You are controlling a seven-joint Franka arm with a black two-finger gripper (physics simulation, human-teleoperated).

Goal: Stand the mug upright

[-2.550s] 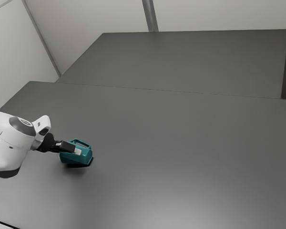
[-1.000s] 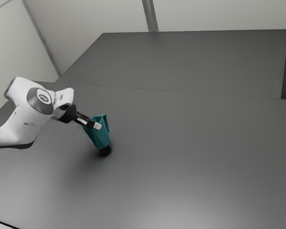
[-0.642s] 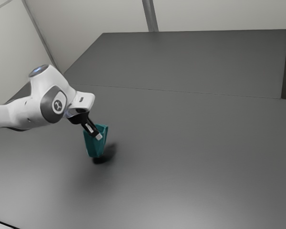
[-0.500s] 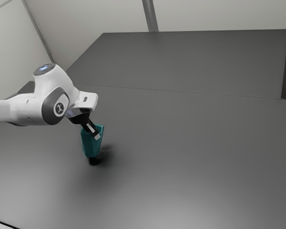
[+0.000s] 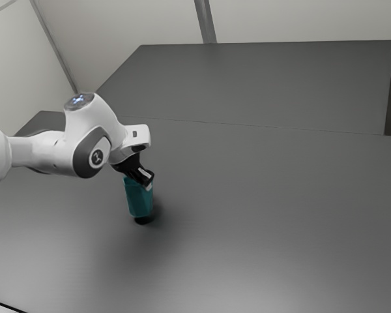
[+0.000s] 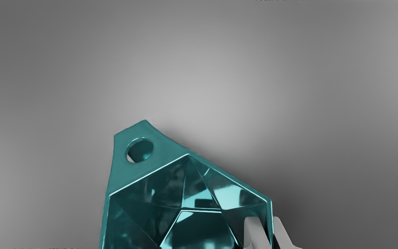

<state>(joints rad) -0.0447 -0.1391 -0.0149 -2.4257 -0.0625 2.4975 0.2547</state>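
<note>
A pale wall (image 5: 300,19) stands at the back. In front of it is the biggest thing here, a big gray table (image 5: 280,208), with another flat gray top (image 5: 260,78) behind it and a thin line between the two. The white and gray robot arm (image 5: 85,143) comes in from the exterior view's left and bends down over the table. Next in size is the mug (image 5: 140,199), which is blue-green, with flat sides and sharp corners. It is below the end of the arm, on the exterior view's left side, about the right way up, with its open top facing up. I can't tell if its bottom touches the table. A dark shadow (image 5: 144,221) is on the table just by the bottom of the mug. The black gripper (image 5: 147,184) tips down at a slant to the top of the mug and has one side of it pinched tight. The wrist view looks down into the mug, where shiny flat bits meet at the bottom. Its handle (image 6: 168,147) sticks out from a side away from the fingers, with a round hole in its top. One light gray fingertip (image 6: 254,231) is inside the mug and the other is outside, with the thin mug wall between them.
</note>
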